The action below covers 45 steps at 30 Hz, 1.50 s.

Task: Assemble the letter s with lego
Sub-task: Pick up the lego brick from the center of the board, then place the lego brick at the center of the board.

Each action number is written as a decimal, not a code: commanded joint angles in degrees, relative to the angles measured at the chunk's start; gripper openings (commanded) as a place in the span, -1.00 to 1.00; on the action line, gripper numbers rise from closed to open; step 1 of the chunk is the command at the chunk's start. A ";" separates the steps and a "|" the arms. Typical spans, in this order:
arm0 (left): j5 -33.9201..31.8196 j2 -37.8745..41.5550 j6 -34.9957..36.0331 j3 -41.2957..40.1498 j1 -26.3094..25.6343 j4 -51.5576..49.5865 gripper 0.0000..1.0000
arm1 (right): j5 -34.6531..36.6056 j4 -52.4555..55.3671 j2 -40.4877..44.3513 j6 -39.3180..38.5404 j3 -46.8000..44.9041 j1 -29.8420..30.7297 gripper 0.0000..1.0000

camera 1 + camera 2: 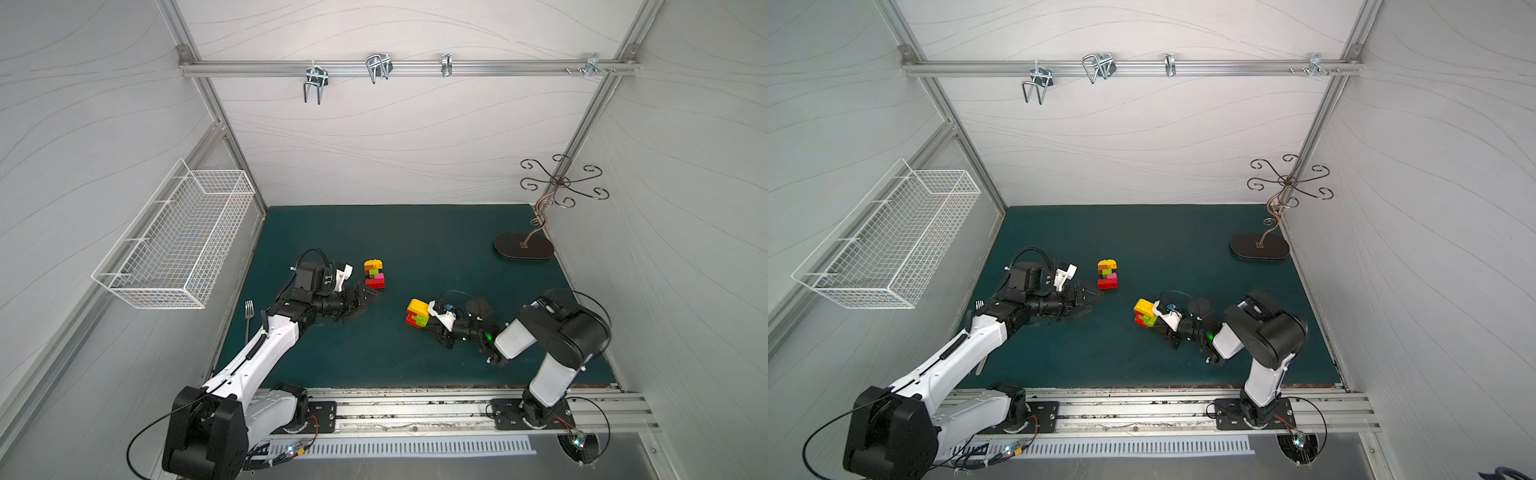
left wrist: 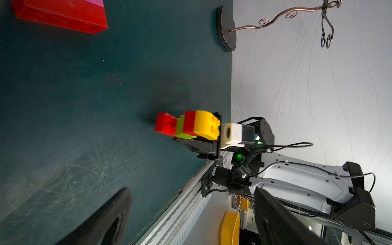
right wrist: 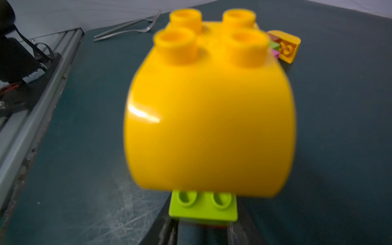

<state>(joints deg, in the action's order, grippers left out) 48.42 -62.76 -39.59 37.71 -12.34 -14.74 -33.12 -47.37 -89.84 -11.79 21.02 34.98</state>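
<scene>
A small lego stack (image 1: 417, 313) (image 1: 1144, 312) of a yellow round-topped brick, lime green and red pieces is tilted just above the green mat. My right gripper (image 1: 424, 325) (image 3: 202, 227) is shut on its lower end, at the lime green brick (image 3: 203, 206). The yellow brick (image 3: 210, 110) fills the right wrist view. A second lego stack (image 1: 374, 274) (image 1: 1107, 274) (image 3: 284, 45) of yellow, orange-brown, green, pink and red stands on the mat further back. My left gripper (image 1: 366, 293) (image 1: 1090, 300) (image 2: 191, 222) is open just in front of that stack's red brick (image 2: 63, 14), with nothing between its fingers.
A fork (image 1: 248, 316) (image 3: 131, 27) lies at the mat's left edge. A hook stand with a dark oval base (image 1: 523, 246) (image 1: 1259, 246) is at the back right. A white wire basket (image 1: 178, 239) hangs on the left wall. The aluminium rail (image 1: 415, 409) runs along the front.
</scene>
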 commanded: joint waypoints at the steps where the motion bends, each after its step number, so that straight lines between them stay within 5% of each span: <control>1: 0.45 0.95 1.10 2.98 0.56 0.35 0.85 | -9.81 26.46 5.99 -0.24 8.62 -2.37 -0.49; 8: -0.30 2.82 0.57 3.16 0.56 -0.49 0.85 | -24.49 64.10 -3.23 -2.13 33.15 -8.93 -0.46; 13: -1.68 4.16 1.50 4.01 0.56 -3.06 0.85 | -27.92 73.89 -14.70 0.63 46.85 -10.55 -0.45; 22: -2.91 6.06 2.19 4.78 0.56 -6.00 0.85 | -29.79 74.80 -28.64 9.68 58.49 -10.72 -0.44; 45: -3.34 7.47 2.06 5.35 0.56 -7.36 0.85 | -24.28 62.69 -36.44 21.32 56.33 -12.38 -0.25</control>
<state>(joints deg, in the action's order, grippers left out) 45.17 -56.14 -38.98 40.40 -12.03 -22.63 -58.35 16.71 -124.81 8.27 77.93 23.07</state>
